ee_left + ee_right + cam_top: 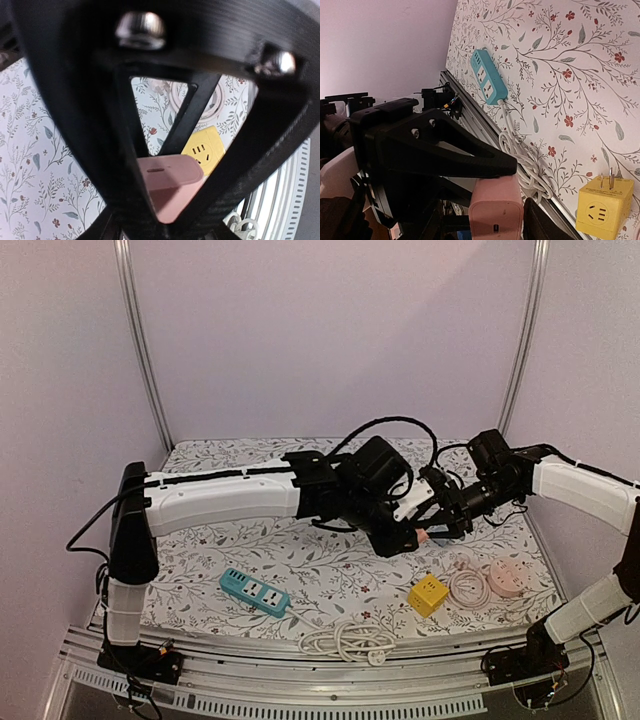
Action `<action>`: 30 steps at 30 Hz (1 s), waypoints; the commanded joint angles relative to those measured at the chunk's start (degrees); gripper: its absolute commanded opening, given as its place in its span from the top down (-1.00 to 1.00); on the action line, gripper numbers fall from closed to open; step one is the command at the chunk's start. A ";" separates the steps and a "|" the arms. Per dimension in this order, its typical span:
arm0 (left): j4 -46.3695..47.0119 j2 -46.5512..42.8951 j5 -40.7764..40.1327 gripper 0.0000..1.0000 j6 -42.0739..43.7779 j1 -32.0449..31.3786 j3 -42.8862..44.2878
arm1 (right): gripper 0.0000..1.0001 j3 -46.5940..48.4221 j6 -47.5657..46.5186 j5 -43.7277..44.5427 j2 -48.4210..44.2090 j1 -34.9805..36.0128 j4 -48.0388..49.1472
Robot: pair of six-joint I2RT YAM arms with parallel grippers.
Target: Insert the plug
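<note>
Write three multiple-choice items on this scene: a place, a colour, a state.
1. Where does the power strip lie?
A) front of the table, left of the middle
B) far right corner
C) under the white cable

2. What colour is the cube adapter?
A) yellow
B) green
C) white

3. The pink block is:
A) flat on the table
B) plugged into the strip
C) raised between the left arm and the right arm

Answers:
1 A, the top view shows it there.
2 A, it is yellow in every view.
3 C, it sits at the arms' tips, off the table.
</note>
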 commanded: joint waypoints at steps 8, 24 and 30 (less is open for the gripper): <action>-1.93 2.74 0.63 1.00 0.88 -1.18 3.91 | 0.14 -0.02 -0.73 -0.06 1.00 1.27 -0.04; -2.43 3.03 0.04 0.99 2.31 -1.18 3.91 | 0.34 -0.13 -0.88 0.08 1.39 1.79 -0.14; -2.60 3.07 -1.75 0.93 3.62 -1.18 4.06 | 0.47 0.02 -1.13 0.00 1.47 2.27 -0.25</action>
